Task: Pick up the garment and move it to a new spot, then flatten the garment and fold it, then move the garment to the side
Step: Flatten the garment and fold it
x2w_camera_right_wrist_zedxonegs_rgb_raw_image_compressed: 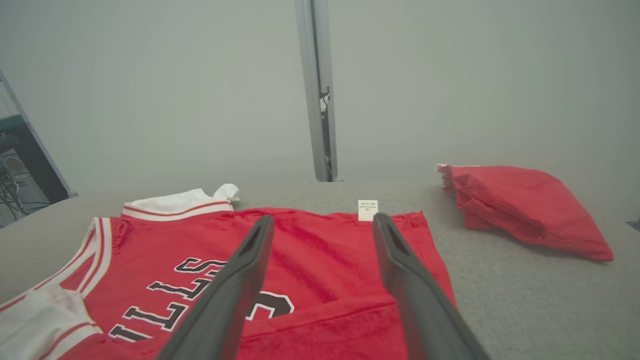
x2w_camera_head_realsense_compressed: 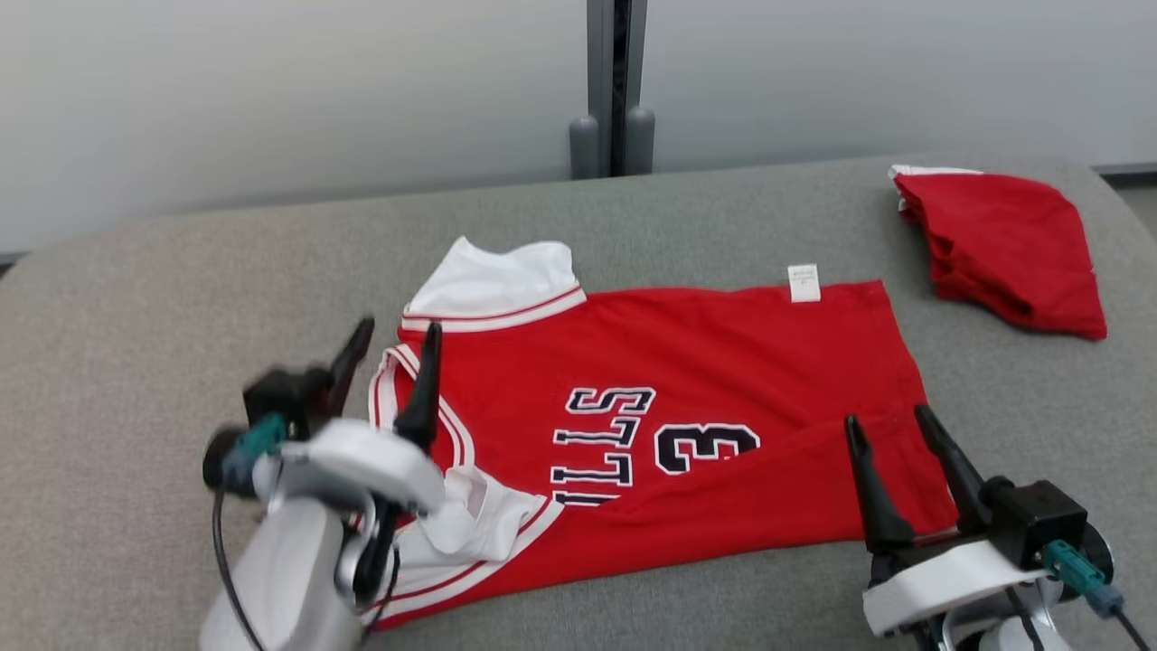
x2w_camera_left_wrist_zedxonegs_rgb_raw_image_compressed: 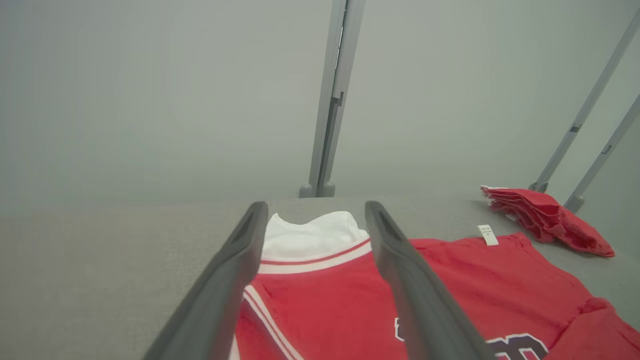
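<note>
The garment (x2w_camera_head_realsense_compressed: 687, 380) is a red basketball jersey with white trim, black lettering and a small white tag, spread across the grey padded table (x2w_camera_head_realsense_compressed: 181, 298); its near long edge is folded over onto the front. My left gripper (x2w_camera_head_realsense_compressed: 393, 334) hangs open over the jersey's collar end, nothing between its fingers; in the left wrist view the jersey (x2w_camera_left_wrist_zedxonegs_rgb_raw_image_compressed: 325, 300) lies under the left gripper (x2w_camera_left_wrist_zedxonegs_rgb_raw_image_compressed: 315, 215). My right gripper (x2w_camera_head_realsense_compressed: 890, 420) stands open over the jersey's hem corner, empty. The right wrist view shows the jersey (x2w_camera_right_wrist_zedxonegs_rgb_raw_image_compressed: 310, 245) below the right gripper (x2w_camera_right_wrist_zedxonegs_rgb_raw_image_compressed: 322, 225).
A stack of folded red garments (x2w_camera_head_realsense_compressed: 1003, 244) lies at the table's far right, also in the wrist views (x2w_camera_left_wrist_zedxonegs_rgb_raw_image_compressed: 545, 217) (x2w_camera_right_wrist_zedxonegs_rgb_raw_image_compressed: 520, 205). A grey post (x2w_camera_head_realsense_compressed: 615, 90) stands behind the table's far edge against a pale wall.
</note>
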